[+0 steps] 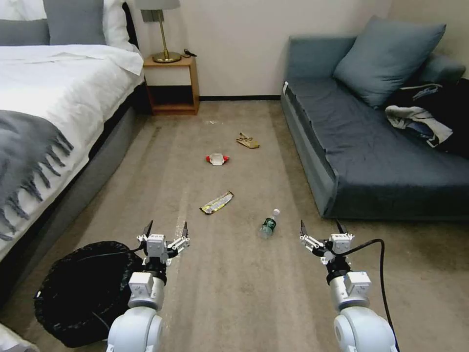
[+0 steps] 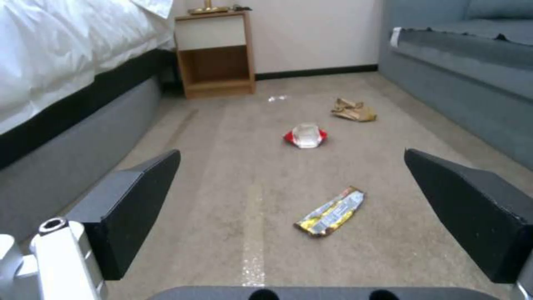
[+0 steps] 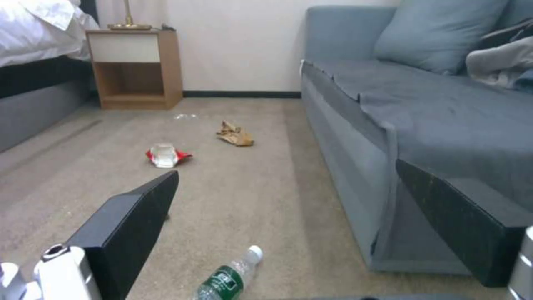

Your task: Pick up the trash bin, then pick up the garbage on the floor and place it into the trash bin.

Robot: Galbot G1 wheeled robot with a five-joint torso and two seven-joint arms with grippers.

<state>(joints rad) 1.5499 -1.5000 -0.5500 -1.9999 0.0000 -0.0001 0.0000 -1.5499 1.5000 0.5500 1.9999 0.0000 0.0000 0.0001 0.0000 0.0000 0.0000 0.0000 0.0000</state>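
Left gripper (image 1: 165,229): fingers spread, empty, held above the carpet (image 1: 234,293) just beside the trash bin (image 1: 78,293), which stands on the floor at the robot's left near the bed (image 1: 58,107). Right gripper (image 1: 320,228): fingers spread, empty, near the sofa (image 1: 371,161). Garbage lies on the carpet ahead. Clear bottle (image 1: 269,224) is nearest the right gripper; silver-yellow wrapper (image 1: 217,202) is ahead between both grippers; red-white packet (image 1: 217,159) and tan paper piece (image 1: 247,141) lie farther off, toward the nightstand (image 1: 172,83).

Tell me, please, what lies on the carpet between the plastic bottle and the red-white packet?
In the head view, the silver-yellow wrapper lies between the plastic bottle and the red-white packet.
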